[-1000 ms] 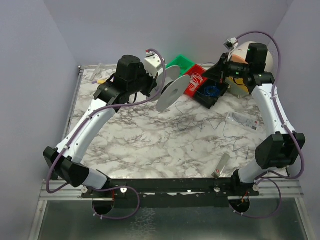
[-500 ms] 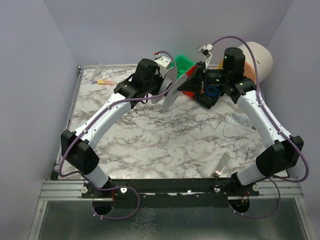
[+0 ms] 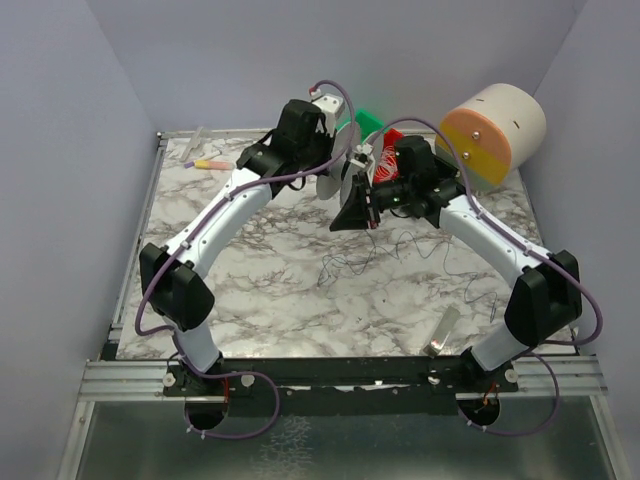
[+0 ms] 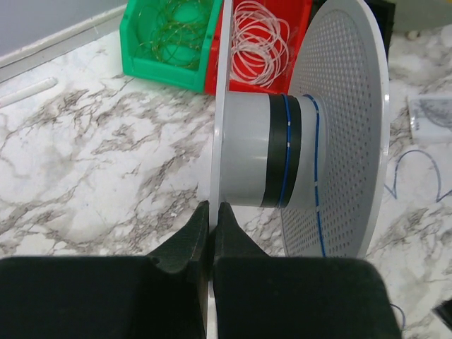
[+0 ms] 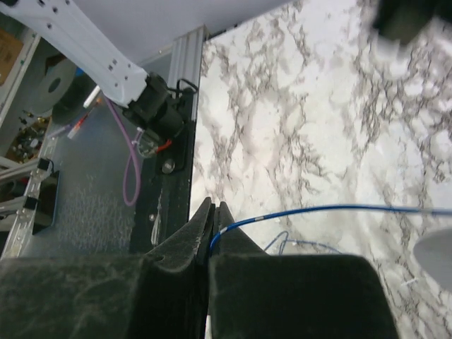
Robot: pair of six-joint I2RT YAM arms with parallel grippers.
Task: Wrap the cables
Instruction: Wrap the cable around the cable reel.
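My left gripper (image 3: 328, 160) (image 4: 212, 206) is shut on the thin near flange (image 4: 217, 106) of a white spool (image 3: 338, 185) and holds it up over the back middle of the table. The spool has a grey core (image 4: 247, 152), a black band, a few turns of blue wire (image 4: 284, 148) and a perforated far flange (image 4: 346, 127). My right gripper (image 3: 342, 220) (image 5: 213, 206) is just in front of the spool, shut on a hair-thin cable (image 5: 318, 210) that looks blue with white marks. The cable's slack (image 3: 400, 243) squiggles across the marble to the right.
A green bin (image 4: 169, 35) of wire and a red bin (image 4: 304, 28) of white wire rings (image 4: 261, 35) stand behind the spool. A cream and orange cylinder (image 3: 495, 130) is at the back right. A marker (image 3: 210, 163) lies back left, a small packet (image 3: 445, 330) front right.
Both arms have closed in on the table's back middle. The left carried the spool rightward. The right swung from the back-right bins to just in front of it, dragging the cable's slack left.
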